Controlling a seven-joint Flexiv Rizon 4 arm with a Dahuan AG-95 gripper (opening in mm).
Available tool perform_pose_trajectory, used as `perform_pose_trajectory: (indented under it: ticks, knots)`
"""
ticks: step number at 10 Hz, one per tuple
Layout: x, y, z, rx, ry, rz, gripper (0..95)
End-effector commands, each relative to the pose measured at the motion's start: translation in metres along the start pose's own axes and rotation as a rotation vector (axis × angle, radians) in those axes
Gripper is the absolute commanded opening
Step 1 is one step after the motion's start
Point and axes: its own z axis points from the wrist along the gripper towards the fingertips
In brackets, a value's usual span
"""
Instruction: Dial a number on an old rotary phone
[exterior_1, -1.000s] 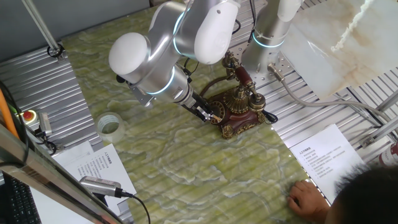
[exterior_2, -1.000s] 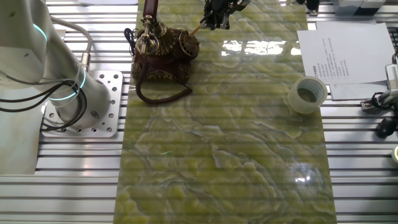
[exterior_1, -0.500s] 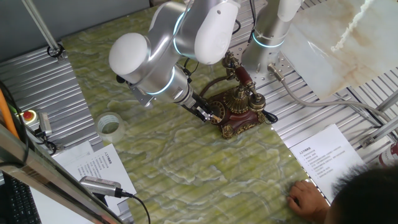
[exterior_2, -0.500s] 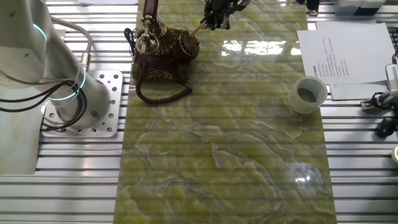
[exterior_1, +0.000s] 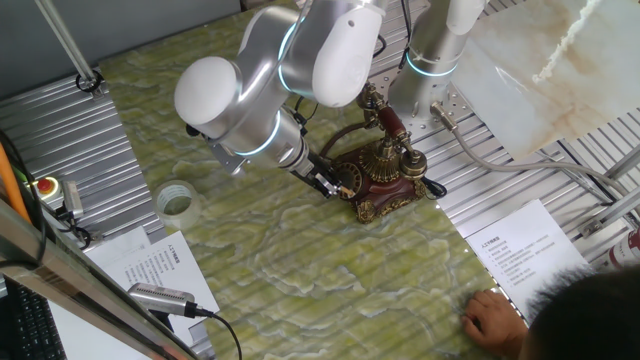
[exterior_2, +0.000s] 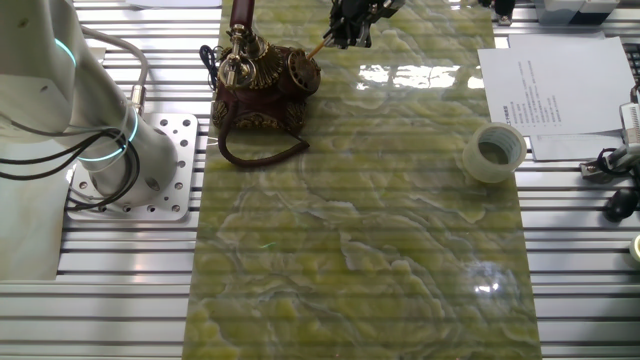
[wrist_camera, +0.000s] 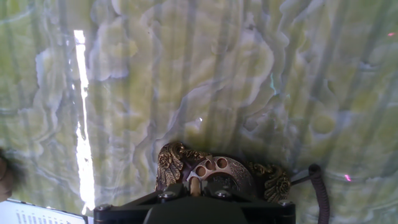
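The old rotary phone (exterior_1: 388, 182) stands on the green marbled tabletop, dark red-brown with gold trim, its handset (exterior_1: 391, 124) resting in the cradle. My gripper (exterior_1: 328, 180) is right in front of the round dial (exterior_1: 349, 177), shut on a thin tan stick (exterior_2: 319, 45). The stick slants down from the gripper (exterior_2: 341, 24) to the dial (exterior_2: 303, 68) on the phone (exterior_2: 262, 85). In the hand view the stick (wrist_camera: 194, 186) pokes out between the jaws, its tip at the finger holes of the dial (wrist_camera: 214, 168).
A roll of clear tape (exterior_1: 177, 200) (exterior_2: 492, 152) lies on the mat. Printed sheets (exterior_1: 522, 255) (exterior_2: 556, 85) lie off the mat's edges. A person's hand (exterior_1: 494, 320) rests at the near edge. The arm's base (exterior_2: 120, 150) and the black cord (exterior_2: 262, 152) flank the phone.
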Motion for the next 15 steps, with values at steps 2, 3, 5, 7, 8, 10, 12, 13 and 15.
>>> perform_pose_trajectory:
  ticks: [2,3,5,7,8,10,12,13,15]
  knots:
    - [-0.0002,0.0006,-0.0005,0.005,0.001,0.001,0.0]
    - [-0.0005,0.0005,0.0001,0.006,0.002,0.001,0.0]
    - [-0.0007,0.0004,0.0002,0.01,0.003,0.002,0.0]
    - [-0.0008,0.0003,0.0004,0.013,0.004,0.003,0.0]
    - [-0.001,0.0002,0.0007,0.014,0.005,0.003,0.0]
    - [-0.0015,0.0005,0.0002,0.016,0.005,0.004,0.0]
    - [-0.0021,0.0004,0.0012,0.018,0.005,0.005,0.0]
    - [-0.0026,0.0004,0.0016,0.021,0.006,0.006,0.0]
    - [-0.0042,0.0012,0.0002,0.021,0.007,0.009,0.0]
